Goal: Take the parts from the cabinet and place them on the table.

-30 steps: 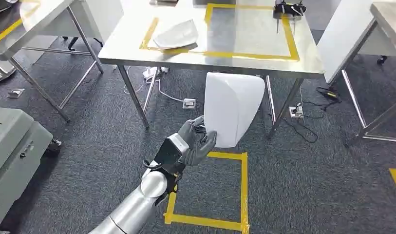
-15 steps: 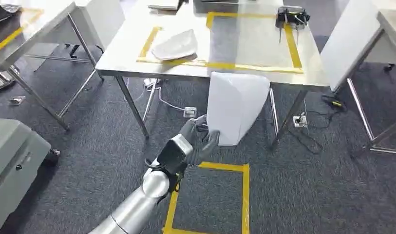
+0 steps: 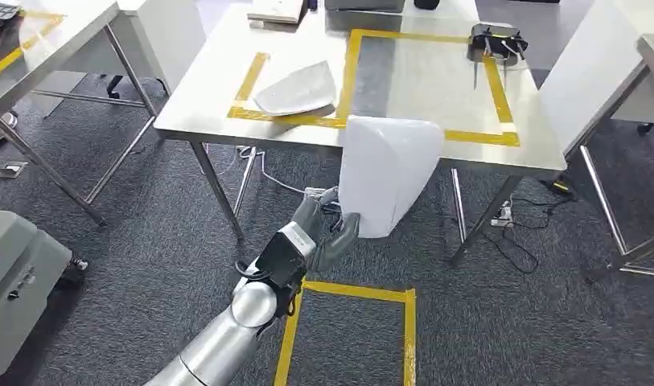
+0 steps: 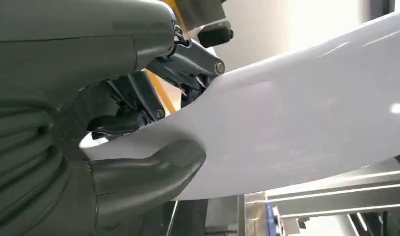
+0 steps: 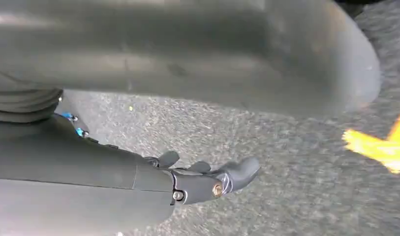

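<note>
Grey fingers (image 4: 148,169) of the left hand (image 3: 323,229) clamp the white panel's (image 3: 384,173) lower edge, holding it upright before the steel tabletop's (image 3: 203,104) near edge. Right hand (image 5: 202,182) hangs over carpet, fingers loosely apart, holding nothing.

two white parts (image 3: 385,173) (image 3: 298,88), three steel tables (image 3: 219,96), perhaps one black device (image 3: 495,40)

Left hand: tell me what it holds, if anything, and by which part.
The left hand holds the large white part, gripping it at its lower corner edge, thumb on one face and fingers on the other.
</note>
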{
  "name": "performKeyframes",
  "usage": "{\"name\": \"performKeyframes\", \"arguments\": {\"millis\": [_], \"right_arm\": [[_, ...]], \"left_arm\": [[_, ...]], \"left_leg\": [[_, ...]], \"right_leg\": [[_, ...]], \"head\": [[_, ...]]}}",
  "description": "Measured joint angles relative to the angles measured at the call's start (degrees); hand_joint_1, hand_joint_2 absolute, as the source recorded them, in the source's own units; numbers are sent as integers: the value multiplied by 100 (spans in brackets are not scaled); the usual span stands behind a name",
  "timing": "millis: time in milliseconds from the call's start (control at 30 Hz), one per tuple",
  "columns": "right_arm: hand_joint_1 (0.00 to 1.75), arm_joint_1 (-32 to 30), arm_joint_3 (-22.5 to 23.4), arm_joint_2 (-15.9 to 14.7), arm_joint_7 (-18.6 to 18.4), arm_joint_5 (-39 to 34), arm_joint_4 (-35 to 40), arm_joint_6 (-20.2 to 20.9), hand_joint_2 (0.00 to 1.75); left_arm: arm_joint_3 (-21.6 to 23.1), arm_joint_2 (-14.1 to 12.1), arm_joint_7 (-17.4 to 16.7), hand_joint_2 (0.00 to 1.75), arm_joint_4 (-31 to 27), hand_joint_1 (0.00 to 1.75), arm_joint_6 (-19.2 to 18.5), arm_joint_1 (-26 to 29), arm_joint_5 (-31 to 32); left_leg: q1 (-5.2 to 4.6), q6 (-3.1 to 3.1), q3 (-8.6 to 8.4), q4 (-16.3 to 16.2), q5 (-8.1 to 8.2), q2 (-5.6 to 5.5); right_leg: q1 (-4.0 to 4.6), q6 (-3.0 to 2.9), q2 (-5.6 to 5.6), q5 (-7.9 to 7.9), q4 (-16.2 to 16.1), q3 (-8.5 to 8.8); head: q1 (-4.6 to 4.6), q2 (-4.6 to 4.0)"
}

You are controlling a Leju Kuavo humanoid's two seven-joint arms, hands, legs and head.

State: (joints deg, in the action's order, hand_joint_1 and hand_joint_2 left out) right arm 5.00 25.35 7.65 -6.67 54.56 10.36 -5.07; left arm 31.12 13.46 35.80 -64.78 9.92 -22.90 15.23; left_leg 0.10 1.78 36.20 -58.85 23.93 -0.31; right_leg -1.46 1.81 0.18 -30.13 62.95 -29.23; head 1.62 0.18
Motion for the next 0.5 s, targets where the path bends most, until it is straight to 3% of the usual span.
{"name": "performKeyframes", "arguments": {"millis": [33, 67, 133, 167, 200, 233, 267, 300, 333, 400, 467, 500], "right_arm": [[0, 13, 0, 0, -2, 7, 0, 26, 0], [0, 26, 0, 0, -17, 17, 0, 39, 0], [0, 26, 0, 0, -63, 37, -2, 48, 0], [0, 21, 0, 0, -70, 46, 0, 52, 0], [0, 16, 0, 0, -70, 48, 0, 55, 0], [0, 16, 0, 0, -70, 50, 0, 55, 0], [0, 18, 0, 0, -68, 52, 0, 55, 0], [0, 16, 0, -2, -66, 57, -2, 55, 0], [0, 1, 0, -11, -63, 61, -2, 55, 0], [0, 22, 0, -7, -63, 68, 0, 70, 0], [0, 45, 0, 2, -52, 79, 0, 72, 0], [0, 42, 0, 18, -53, 83, 0, 72, 0]], "left_arm": [[0, -2, -11, 175, 0, 175, 7, -8, 9], [0, -4, -24, 175, -2, 175, 9, -3, 9], [0, -17, -46, 175, -4, 175, 11, 35, 11], [0, -26, -50, 175, -9, 175, 11, 54, 11], [0, -39, -59, 175, -15, 175, 11, 67, 13], [0, -46, -68, 175, -15, 175, 11, 69, 20], [0, -48, -77, 175, -17, 175, 11, 69, 20], [0, -48, -88, 175, -20, 175, 11, 69, 22], [0, -63, -90, 175, -15, 175, 11, 68, 24], [0, -68, -107, 175, -42, 175, 11, 79, 26], [0, -76, -105, 175, -76, 175, 11, 72, 26], [0, -83, -105, 175, -94, 175, 11, 81, 26]], "left_leg": [[-5, 40, -53, 3, 49, 1], [-15, 61, -93, 4, 101, -4], [-48, 95, -206, 4, 220, -27], [-62, 99, -288, 4, 285, -52], [-74, 97, -382, 3, 356, -72], [-90, 93, -486, 3, 432, -78], [-99, 86, -584, 4, 509, -78], [-105, 76, -641, 7, 582, -76], [-141, 53, -703, -51, 662, -94], [-140, -3, -752, -3, 786, -118], [-152, -63, -845, -103, 752, -124], [-157, -97, -779, -265, 748, -98]], "right_leg": [[4, 4, 0, 8, 396, -267], [14, 11, 1, -107, 772, -563], [29, 13, 1, -601, 1251, -1050], [39, -4, 1, -733, 1240, -1172], [54, -28, 1, -683, 1046, -1202], [76, -70, 1, -459, 692, -1158], [102, -119, 1, -92, 261, -1069], [139, -187, 0, 422, -169, -985], [202, -208, 36, 721, -375, -994], [199, -217, 49, 629, -373, -886], [145, -281, 53, 619, -408, -743], [129, -320, 50, 567, -437, -648]], "head": [[-13, 0], [-13, 0], [-15, 0], [-15, 0], [-18, 0], [-17, 0], [-20, 0], [-22, 0], [-20, 0], [-22, 0], [-26, 0], [-18, 0]]}}
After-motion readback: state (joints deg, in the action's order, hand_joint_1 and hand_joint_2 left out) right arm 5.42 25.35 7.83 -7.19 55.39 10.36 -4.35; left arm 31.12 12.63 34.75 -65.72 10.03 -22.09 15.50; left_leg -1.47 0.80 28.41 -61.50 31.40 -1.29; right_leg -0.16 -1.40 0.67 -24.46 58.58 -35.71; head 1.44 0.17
